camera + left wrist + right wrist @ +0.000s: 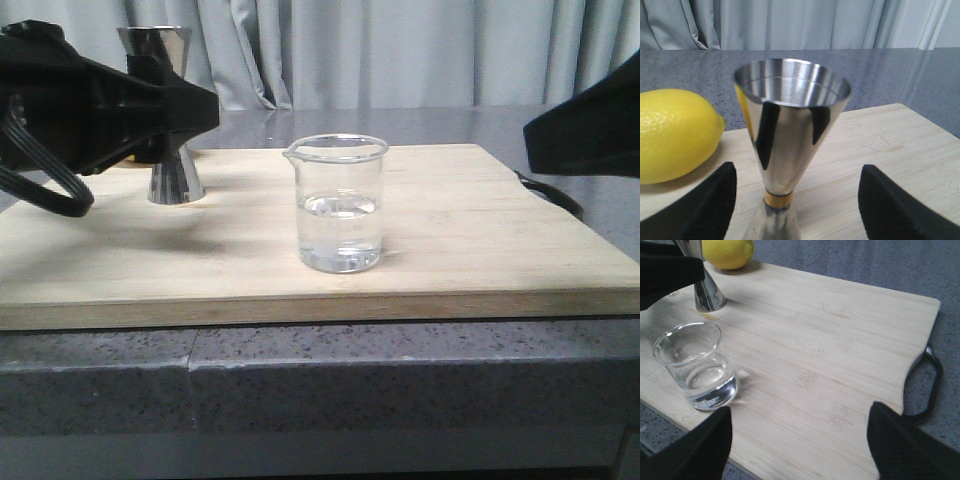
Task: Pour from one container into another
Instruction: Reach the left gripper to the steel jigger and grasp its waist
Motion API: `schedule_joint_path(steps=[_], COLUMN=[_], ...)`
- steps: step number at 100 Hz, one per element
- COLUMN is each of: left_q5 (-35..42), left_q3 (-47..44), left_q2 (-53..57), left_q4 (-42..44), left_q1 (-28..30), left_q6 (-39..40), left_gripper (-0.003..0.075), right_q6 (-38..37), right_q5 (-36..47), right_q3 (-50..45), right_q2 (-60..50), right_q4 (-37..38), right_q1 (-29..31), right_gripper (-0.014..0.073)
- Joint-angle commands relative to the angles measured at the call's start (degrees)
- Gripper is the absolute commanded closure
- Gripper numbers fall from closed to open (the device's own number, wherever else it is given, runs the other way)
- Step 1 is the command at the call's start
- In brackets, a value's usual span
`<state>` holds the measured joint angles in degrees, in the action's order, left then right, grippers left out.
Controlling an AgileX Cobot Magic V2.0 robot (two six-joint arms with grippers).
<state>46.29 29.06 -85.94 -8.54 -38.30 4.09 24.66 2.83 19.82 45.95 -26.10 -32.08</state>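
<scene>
A clear glass beaker [340, 204] with clear liquid in its lower half stands near the middle of the wooden board [480, 250]; it also shows in the right wrist view as the beaker [696, 365]. The steel jigger [172, 120] stands upright at the board's back left, partly hidden by my left arm. My left gripper [795, 200] is open, its fingers [700, 210] on either side of the jigger [790, 130] without touching it. My right gripper [800, 445] is open over the board's right part, nothing between its fingers, the beaker off to one side.
A yellow lemon [675, 135] lies on the board just behind the jigger. The board has a black handle [932, 385] at its right end. It rests on a grey speckled counter [320, 380], with curtains behind.
</scene>
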Motion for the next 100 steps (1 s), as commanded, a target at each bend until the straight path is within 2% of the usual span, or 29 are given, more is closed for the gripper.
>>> schedule_joint_path(steps=[1,31,100], left_q5=[4.39,7.08,6.98], left_q3=[1.94,2.07,4.81], left_q2=[1.13,-3.09,-6.14], left_q4=[0.64,1.14,1.83], left_q1=[0.17,0.17,0.17], left_q6=[0.78,0.78,0.78], left_gripper=[0.0265,0.0272,0.0281], right_q6=[0.69,0.69,0.69], right_q5=[3.85,4.23,4.23], right_q3=[1.35,1.35,1.35], right_q2=[-0.57,-0.57,-0.57], right_q4=[0.08,0.08,0.08], right_q1=[-0.18,-0.18,-0.18], right_gripper=[0.0091,0.0091,0.0091])
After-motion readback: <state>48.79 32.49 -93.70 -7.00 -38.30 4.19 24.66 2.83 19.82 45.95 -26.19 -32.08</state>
